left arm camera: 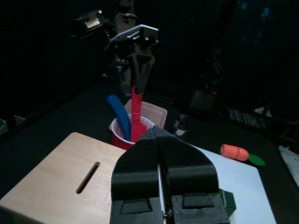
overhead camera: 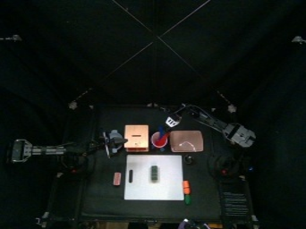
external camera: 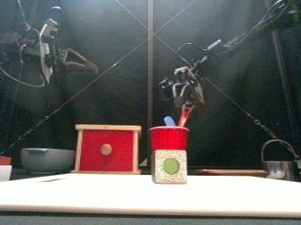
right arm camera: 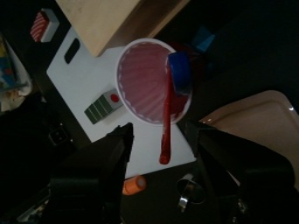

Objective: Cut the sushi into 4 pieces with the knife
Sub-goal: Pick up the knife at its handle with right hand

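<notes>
No legible txt, labels, nos. or signs on anything here.

Black arms (overhead camera: 48, 152), dark pincers (left arm camera: 160, 144), silver cross-plate (left arm camera: 142, 33)

A robot lab booth: black curtains (overhead camera: 60, 54) enclose a small black table (overhead camera: 98, 204)

Sushi roll (external camera: 171, 166) on board (overhead camera: 131, 183), before cup (external camera: 170, 141)
</notes>
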`<act>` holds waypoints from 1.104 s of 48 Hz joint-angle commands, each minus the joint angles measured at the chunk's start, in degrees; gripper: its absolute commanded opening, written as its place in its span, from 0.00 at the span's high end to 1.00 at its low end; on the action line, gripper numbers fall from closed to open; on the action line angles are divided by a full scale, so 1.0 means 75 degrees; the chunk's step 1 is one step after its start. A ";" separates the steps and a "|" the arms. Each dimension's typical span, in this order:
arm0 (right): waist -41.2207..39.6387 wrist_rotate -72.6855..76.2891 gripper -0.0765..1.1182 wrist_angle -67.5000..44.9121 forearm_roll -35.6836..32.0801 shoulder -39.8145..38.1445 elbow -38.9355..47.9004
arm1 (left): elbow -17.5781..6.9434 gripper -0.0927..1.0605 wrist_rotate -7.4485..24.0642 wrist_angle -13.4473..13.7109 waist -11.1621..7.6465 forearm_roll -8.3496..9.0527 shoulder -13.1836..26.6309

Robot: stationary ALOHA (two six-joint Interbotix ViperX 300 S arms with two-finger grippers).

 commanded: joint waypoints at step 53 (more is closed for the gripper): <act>0.0363 0.0270 0.84 0.1102 -0.0293 0.0047 -0.1230 | 0.0105 0.91 0.0000 -0.0035 0.0035 0.0000 -0.0070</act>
